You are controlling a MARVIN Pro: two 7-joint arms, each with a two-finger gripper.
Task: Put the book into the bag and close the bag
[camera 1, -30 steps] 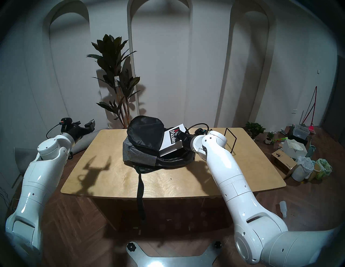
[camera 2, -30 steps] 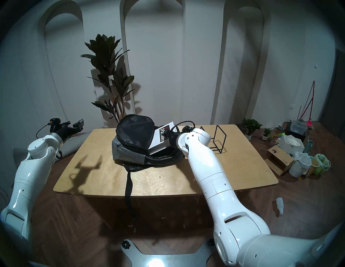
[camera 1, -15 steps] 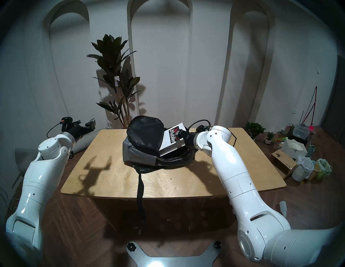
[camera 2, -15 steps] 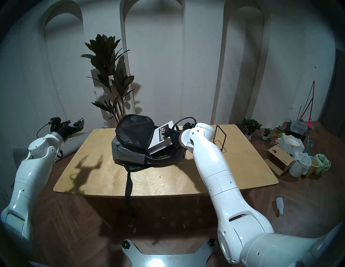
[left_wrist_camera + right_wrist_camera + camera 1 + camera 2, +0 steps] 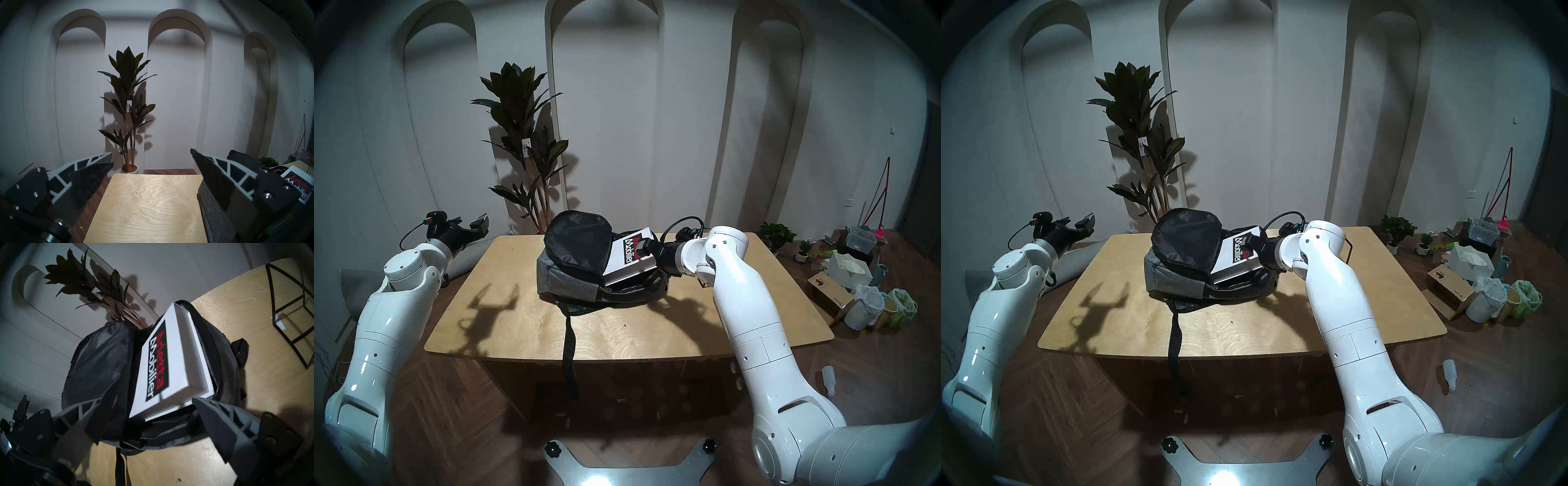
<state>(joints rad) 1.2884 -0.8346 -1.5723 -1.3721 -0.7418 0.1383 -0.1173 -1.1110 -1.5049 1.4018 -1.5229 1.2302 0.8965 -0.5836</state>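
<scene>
The heather-grey bag [image 5: 565, 276] lies on the wooden table [image 5: 517, 322], its black-lined flap [image 5: 577, 241] raised open. The white book [image 5: 617, 263] with the black "Arletta Mobilier" label lies tilted in the opening, its right end resting on the bag's rim; it also shows in the right wrist view [image 5: 178, 353]. My right gripper [image 5: 643, 247] is open at the book's right end, with its fingers either side of the near corner [image 5: 147, 399] and not clamping it. My left gripper [image 5: 480, 224] is open and empty, in the air beyond the table's far left corner [image 5: 151, 152].
A black wire rack [image 5: 288, 314] stands on the table right of the bag, mostly hidden behind my right arm in the head views. The bag's black strap [image 5: 568, 339] hangs over the table's front edge. A tall plant [image 5: 524, 146] stands behind the table.
My right arm has drawn back to the right, away from the bag. The book's right end has sunk a little onto the bag's rim. The left arm has barely moved.
</scene>
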